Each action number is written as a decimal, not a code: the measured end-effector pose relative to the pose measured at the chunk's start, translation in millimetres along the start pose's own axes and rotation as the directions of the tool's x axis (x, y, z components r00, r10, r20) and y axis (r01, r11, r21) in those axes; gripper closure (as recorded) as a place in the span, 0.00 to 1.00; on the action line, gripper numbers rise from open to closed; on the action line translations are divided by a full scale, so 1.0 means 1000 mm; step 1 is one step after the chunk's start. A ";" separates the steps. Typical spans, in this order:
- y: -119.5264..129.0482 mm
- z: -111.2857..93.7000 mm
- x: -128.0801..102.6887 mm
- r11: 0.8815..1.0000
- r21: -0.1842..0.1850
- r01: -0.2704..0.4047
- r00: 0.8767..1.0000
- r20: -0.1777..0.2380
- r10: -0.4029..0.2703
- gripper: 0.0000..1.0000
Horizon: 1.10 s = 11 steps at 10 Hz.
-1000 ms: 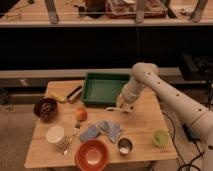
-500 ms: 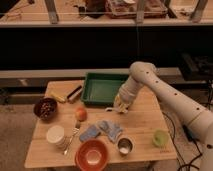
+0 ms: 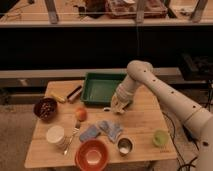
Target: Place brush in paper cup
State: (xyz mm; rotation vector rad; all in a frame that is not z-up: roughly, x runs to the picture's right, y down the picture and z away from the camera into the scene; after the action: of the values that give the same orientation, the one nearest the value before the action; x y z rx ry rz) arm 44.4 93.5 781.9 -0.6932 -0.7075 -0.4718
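My gripper hangs low over the table, just in front of the front right corner of the green tray. A small pale thing lies on the wood right at its left side. It may be the head of the brush, but I cannot tell whether the gripper holds it. The cream-white paper cup stands upright near the front left of the table, far to the left of the gripper.
Around the cup are a metal fork, an orange bowl and an orange fruit. A blue-grey cloth, metal cup, green cup, dark bowl and long dark stick are also there.
The gripper has shifted a little to the left along the tray's front edge. Nothing else on the table has moved.
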 end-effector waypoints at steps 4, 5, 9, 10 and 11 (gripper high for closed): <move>-0.045 0.007 -0.063 0.995 -0.027 0.097 0.993 0.073 -0.095 1.00; -0.055 0.002 -0.078 0.992 -0.024 0.124 0.987 0.103 -0.121 1.00; -0.078 -0.014 -0.122 0.977 -0.003 0.215 0.952 0.225 -0.209 1.00; -0.079 -0.013 -0.125 0.974 -0.001 0.226 0.941 0.260 -0.217 1.00; -0.081 -0.013 -0.128 0.970 0.004 0.242 0.927 0.296 -0.232 1.00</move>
State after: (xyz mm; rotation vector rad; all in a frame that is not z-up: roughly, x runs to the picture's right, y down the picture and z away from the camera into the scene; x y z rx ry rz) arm -85.1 49.7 714.9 -0.7204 -1.0757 -0.6096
